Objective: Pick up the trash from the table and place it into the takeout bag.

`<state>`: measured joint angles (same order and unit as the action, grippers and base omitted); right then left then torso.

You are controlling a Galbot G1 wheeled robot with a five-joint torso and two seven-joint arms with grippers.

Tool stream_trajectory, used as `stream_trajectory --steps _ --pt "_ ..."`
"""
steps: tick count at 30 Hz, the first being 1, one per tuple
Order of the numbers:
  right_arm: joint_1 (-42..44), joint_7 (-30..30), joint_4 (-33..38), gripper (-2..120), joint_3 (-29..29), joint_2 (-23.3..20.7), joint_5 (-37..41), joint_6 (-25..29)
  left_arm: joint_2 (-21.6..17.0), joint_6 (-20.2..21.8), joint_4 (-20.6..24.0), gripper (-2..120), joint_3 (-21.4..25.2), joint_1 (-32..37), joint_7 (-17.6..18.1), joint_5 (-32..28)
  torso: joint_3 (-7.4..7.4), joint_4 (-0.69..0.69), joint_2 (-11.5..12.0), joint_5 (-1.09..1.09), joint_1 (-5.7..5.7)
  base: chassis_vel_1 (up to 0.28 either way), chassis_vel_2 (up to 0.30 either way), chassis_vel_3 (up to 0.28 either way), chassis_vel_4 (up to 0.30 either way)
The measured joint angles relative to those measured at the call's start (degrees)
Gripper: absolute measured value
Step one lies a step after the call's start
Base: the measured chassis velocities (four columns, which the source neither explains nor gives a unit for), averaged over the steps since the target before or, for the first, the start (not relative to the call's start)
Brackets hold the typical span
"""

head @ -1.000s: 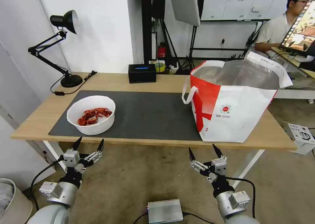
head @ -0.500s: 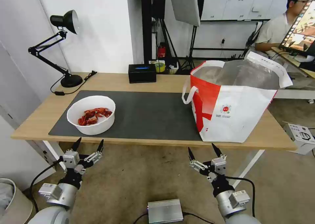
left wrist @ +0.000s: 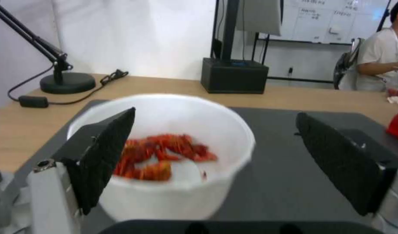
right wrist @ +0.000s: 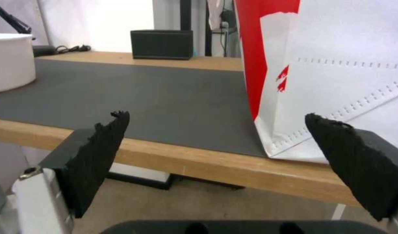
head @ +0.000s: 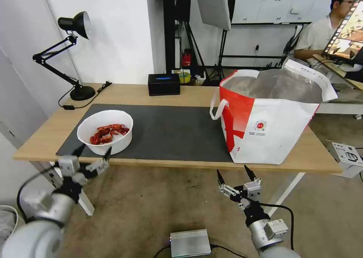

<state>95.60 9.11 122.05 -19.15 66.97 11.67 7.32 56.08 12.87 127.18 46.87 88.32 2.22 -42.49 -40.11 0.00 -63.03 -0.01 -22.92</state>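
My left gripper (head: 93, 156) has risen from in front of the table (head: 181, 93) edge within the past second and now hangs at the near rim of the bowl (head: 105, 131), jaws spread wide. From the left wrist the bowl (left wrist: 164, 152) sits left of centre, partly behind my left finger, which reads as the start of a reach for the bowl. Nothing is gripped yet.

My right gripper (head: 235, 178) has barely moved. It waits low in front of the table, jaws likewise spread, just short of the bag (head: 270, 118), whose white and red side (right wrist: 333, 74) fills much of the right wrist view.

The bowl stands on the left of the dark mat (head: 170, 131), well apart from the bag at the right end. The bag's mouth gapes open, foil lining showing.

The left arm is blurred by motion, but no fingertip touches the bowl's wall yet. The bag's floor is hidden behind its front panel. The red shells (head: 109, 132) are too small to count.
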Motion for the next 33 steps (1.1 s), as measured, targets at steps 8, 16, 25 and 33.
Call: stream_trajectory --steps 8,16,25,33 --pt "0.0 0.0 0.0 100 0.0 0.0 0.0 0.0 -13.9 8.0 -4.6 100 -0.3 -7.8 9.1 -16.0 0.0 0.0 0.0 0.0 0.0 0.0 0.0 0.0 0.0" --pt "0.0 0.0 0.0 100 0.0 0.0 0.0 0.0 -22.2 21.3 -11.0 100 -5.2 -20.4 18.1 -33.6 -0.01 0.0 0.0 0.0 -0.01 0.0 0.0 0.0 0.0" --pt "0.0 0.0 0.0 100 0.0 0.0 0.0 0.0 -26.1 29.1 -17.6 100 -12.6 -30.8 19.5 -40.3 -0.01 0.0 0.0 0.0 0.0 0.0 0.0 0.0 0.0" --pt "0.0 0.0 0.0 100 0.0 0.0 0.0 0.0 -29.0 29.9 -25.9 100 -22.3 -40.8 15.2 -41.5 -0.01 0.0 0.0 0.0 -0.01 0.0 0.0 0.0 0.0"
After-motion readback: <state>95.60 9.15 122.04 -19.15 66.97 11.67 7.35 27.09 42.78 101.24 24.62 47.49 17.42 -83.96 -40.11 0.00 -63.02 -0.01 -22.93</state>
